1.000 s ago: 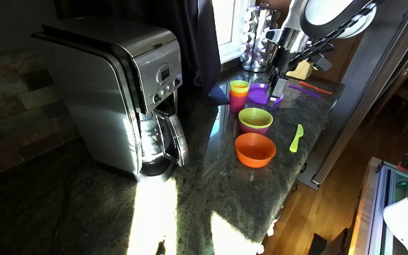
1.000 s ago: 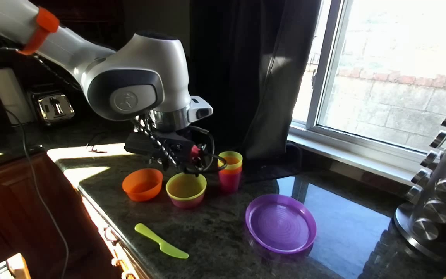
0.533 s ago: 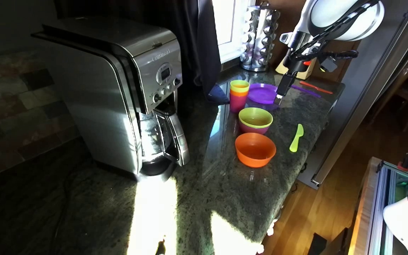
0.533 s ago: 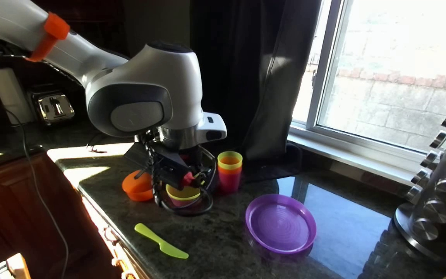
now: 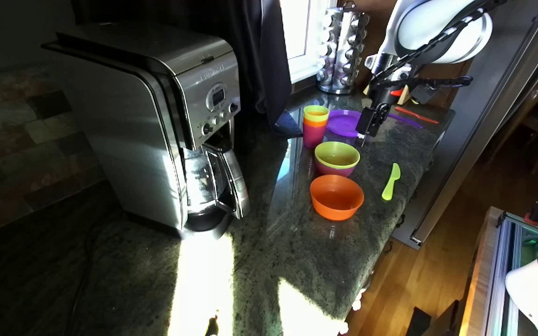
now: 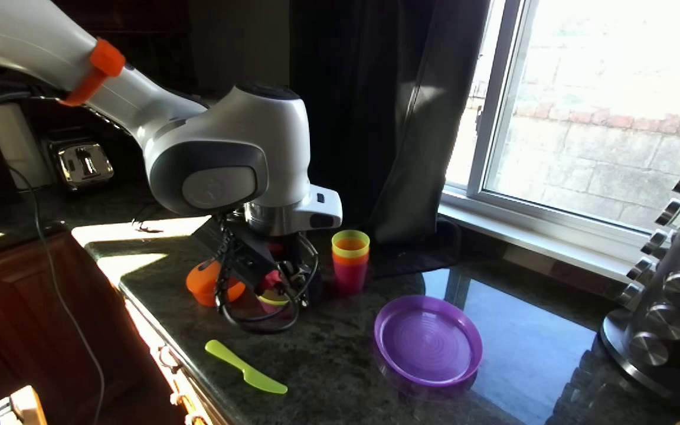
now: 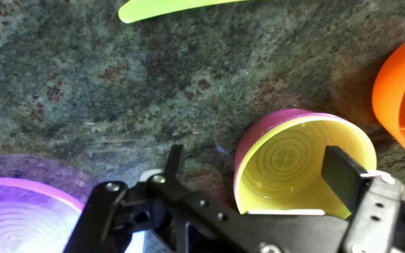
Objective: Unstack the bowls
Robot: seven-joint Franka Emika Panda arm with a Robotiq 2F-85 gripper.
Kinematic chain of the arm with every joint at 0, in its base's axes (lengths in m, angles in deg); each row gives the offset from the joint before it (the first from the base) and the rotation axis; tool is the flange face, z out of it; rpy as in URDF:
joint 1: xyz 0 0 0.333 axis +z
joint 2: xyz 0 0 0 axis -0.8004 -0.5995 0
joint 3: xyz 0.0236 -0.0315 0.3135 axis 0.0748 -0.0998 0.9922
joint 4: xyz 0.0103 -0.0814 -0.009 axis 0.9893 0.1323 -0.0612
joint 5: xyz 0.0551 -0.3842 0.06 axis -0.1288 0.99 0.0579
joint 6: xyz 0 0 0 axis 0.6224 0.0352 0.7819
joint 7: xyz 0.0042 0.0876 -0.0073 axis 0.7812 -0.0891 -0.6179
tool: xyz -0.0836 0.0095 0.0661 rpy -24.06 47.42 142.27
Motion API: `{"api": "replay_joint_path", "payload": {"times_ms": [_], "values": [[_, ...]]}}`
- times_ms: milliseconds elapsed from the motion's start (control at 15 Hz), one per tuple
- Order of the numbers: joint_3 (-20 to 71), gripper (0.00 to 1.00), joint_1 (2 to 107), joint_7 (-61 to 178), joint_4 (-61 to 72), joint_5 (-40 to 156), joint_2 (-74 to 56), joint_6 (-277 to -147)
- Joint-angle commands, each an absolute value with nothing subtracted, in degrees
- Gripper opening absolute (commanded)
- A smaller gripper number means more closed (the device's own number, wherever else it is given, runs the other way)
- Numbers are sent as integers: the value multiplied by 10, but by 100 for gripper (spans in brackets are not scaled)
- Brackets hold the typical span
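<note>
The orange bowl [image 5: 336,198] stands alone on the dark counter; it also shows in the wrist view [image 7: 396,95]. Beside it, the lime green bowl [image 5: 336,154] sits inside the pink bowl [image 5: 336,171]. In the wrist view, the green bowl [image 7: 287,158] shows its inside and the pink bowl [image 7: 253,136] shows as an outer band. My gripper [image 7: 253,154] is open and empty. One finger overlaps the green bowl's inside near its wall; the other is outside the stack. That finger is still above the rim. The arm partly hides the bowls in an exterior view [image 6: 273,299].
A stack of cups [image 5: 315,133] stands close behind the bowls. A purple plate [image 6: 428,342] and a lime green knife [image 6: 245,367] lie on the counter. A coffee maker [image 5: 157,130] and a spice rack [image 5: 341,51] stand farther off.
The arm has come lower and farther over the stacked bowls, with the gripper turned somewhat, and now covers part of them in an exterior view. The bowls have not moved.
</note>
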State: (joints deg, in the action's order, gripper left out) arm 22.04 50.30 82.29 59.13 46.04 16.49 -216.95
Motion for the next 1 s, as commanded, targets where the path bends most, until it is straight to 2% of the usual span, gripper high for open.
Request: {"api": "replay_joint_path", "payload": {"times_ms": [0, 67, 200, 267, 467, 800, 867, 933], "values": [[229, 100, 507, 790, 570, 454, 133, -2165], [230, 98, 507, 785, 565, 451, 127, -2163], [233, 85, 506, 775, 558, 450, 117, -2162], [235, 70, 505, 771, 554, 450, 112, -2161], [237, 45, 503, 757, 544, 452, 98, -2160], [241, 8, 501, 735, 531, 458, 78, -2157], [241, 2, 501, 732, 529, 458, 74, -2156], [241, 0, 500, 730, 527, 459, 71, -2156]]}}
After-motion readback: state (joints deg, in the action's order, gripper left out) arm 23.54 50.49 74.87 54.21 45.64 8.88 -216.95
